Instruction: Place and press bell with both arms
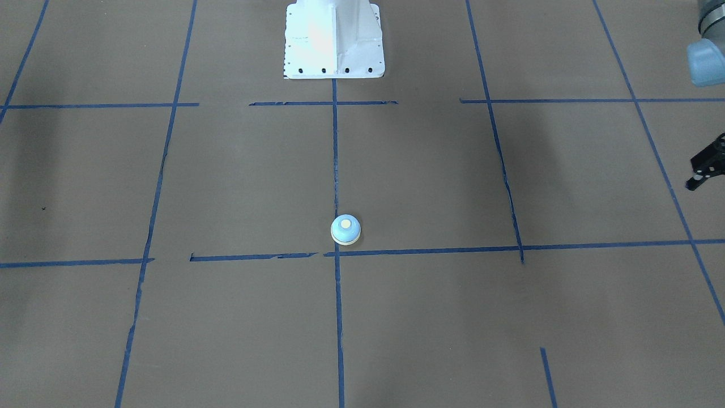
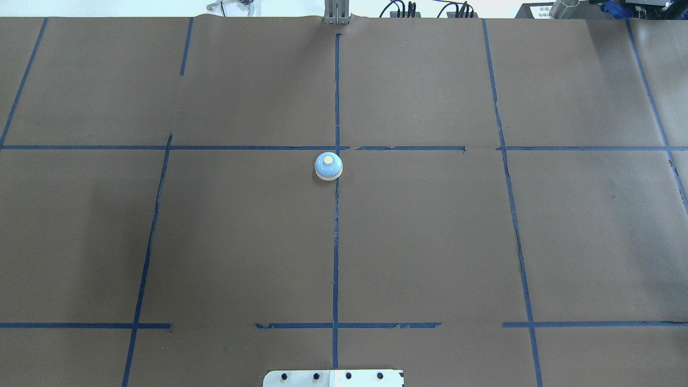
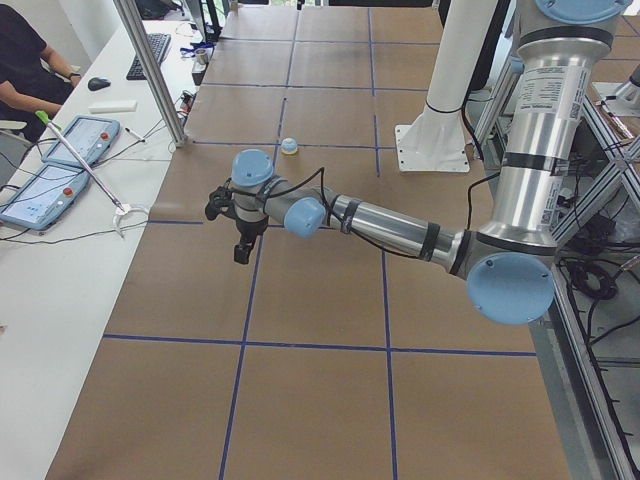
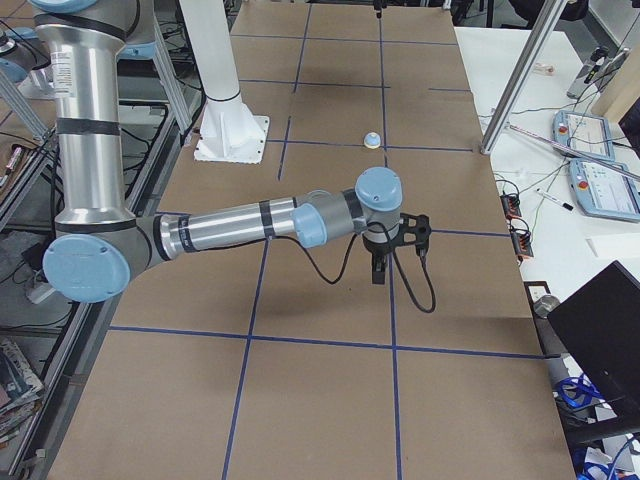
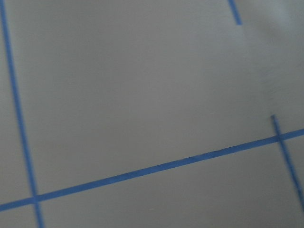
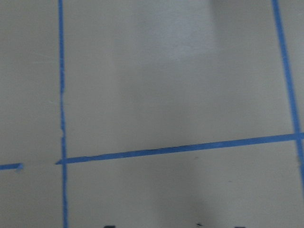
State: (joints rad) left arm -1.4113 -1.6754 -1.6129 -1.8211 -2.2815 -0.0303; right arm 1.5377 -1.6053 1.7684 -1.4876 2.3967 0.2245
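Observation:
The bell (image 1: pixel 345 229), a light blue dome with a cream base ring and cream button, stands alone on the brown table by the centre tape line; it also shows in the overhead view (image 2: pixel 328 165), the left view (image 3: pixel 289 146) and the right view (image 4: pixel 372 140). My left gripper (image 3: pixel 241 250) hangs above the table far from the bell; only its edge shows in the front view (image 1: pixel 702 173), and it is open. My right gripper (image 4: pixel 379 272) hangs above the table at the opposite end, seen only from the side, and is open.
The table is brown paper with a blue tape grid (image 2: pixel 336 242). The white pedestal base (image 1: pixel 334 39) stands at the robot's edge. A metal post (image 3: pixel 150 70) and a side desk with tablets (image 3: pixel 60 165) lie past the far edge. A seated person (image 3: pixel 25 60) is there.

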